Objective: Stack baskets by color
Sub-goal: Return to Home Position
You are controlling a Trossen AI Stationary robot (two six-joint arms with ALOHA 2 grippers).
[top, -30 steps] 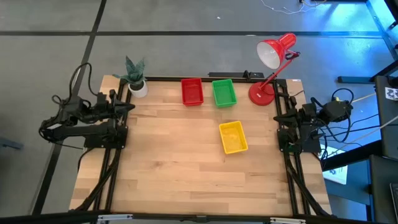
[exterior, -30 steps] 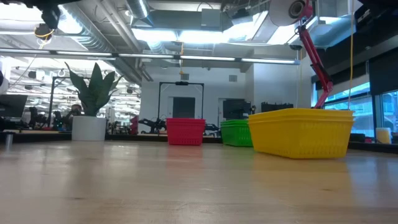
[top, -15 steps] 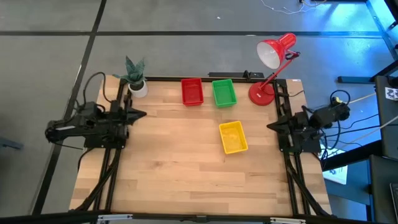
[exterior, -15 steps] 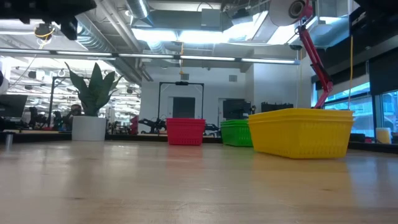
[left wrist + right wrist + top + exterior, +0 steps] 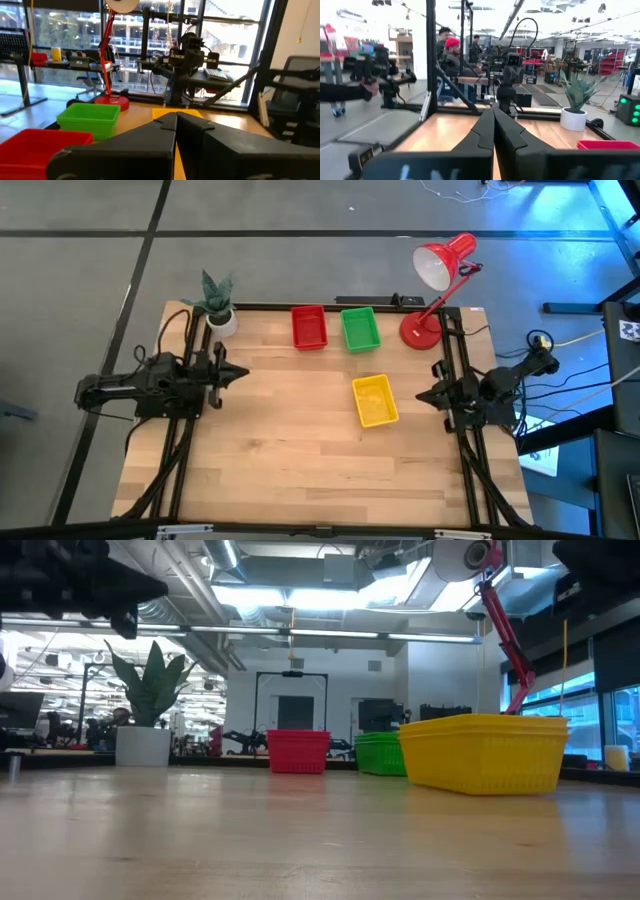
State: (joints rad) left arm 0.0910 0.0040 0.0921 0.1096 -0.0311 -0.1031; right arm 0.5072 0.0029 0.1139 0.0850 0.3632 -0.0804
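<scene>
A red basket (image 5: 309,327) and a green basket (image 5: 360,329) stand side by side on their bottoms at the table's far edge. A yellow basket (image 5: 375,400) sits on the wood nearer the middle right. The low view shows the red (image 5: 298,751), green (image 5: 380,753) and yellow (image 5: 485,753) baskets too. My left gripper (image 5: 243,373) is shut at the table's left edge, pointing level toward the right. My right gripper (image 5: 420,396) is shut at the right edge, pointing toward the yellow basket, a short way from it. Both hold nothing.
A red desk lamp (image 5: 437,280) stands at the far right corner and a potted plant (image 5: 218,315) at the far left corner. Black frame rails (image 5: 185,440) run along both sides of the table. People stand in the room beyond the table (image 5: 451,50).
Both arms have unfolded and sunk. My left gripper has swung down and toward the table's right, and my right gripper down and toward the table's left. Both now point level over the table's side edges. The fingers stay shut. The baskets have not moved.
</scene>
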